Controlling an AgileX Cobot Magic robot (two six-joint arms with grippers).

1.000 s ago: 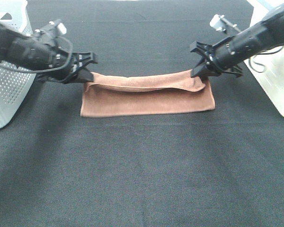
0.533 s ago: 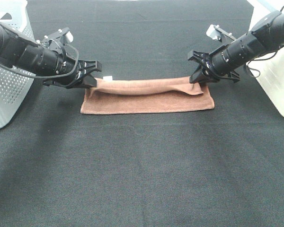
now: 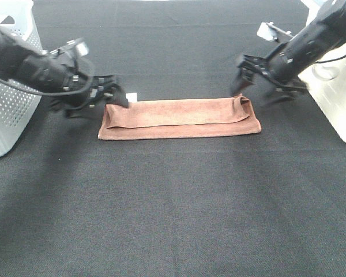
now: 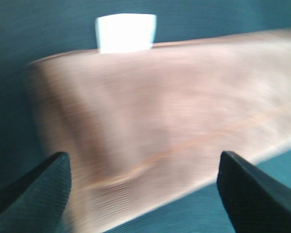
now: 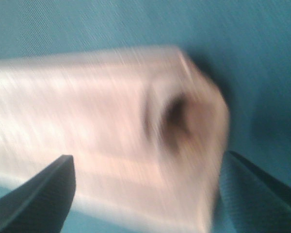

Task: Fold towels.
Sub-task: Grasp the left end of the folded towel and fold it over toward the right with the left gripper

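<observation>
Exterior high view: the brown towel [image 3: 179, 118] is lying flat on the black table cloth [image 3: 173, 208] as a long, narrow folded strip. The far layer has been laid over the near one, with a slim band of the near layer showing along the front. Half a second ago both claws were pinching the towel's far corners and holding that edge up; now the edge is down. The left gripper [image 3: 101, 98] is sitting just off the towel's left end with its jaws spread and nothing in them. The right gripper [image 3: 264, 86] is rising just beyond the towel's right end, also released and blurred by motion. A white tag [image 3: 132, 96] is peeking out at the towel's far left corner. Judgement: this fold is placed; a crosswise fold probably remains.

Left wrist view: the left gripper [image 4: 143, 170] is gaping wide over the towel [image 4: 160, 121], clear of the cloth, with the tag [image 4: 126, 32] at the towel's far edge.

Right wrist view: heavily blurred. The right gripper [image 5: 145, 165] is open above the towel [image 5: 87, 121], whose end is bulging in a loose roll.
</observation>
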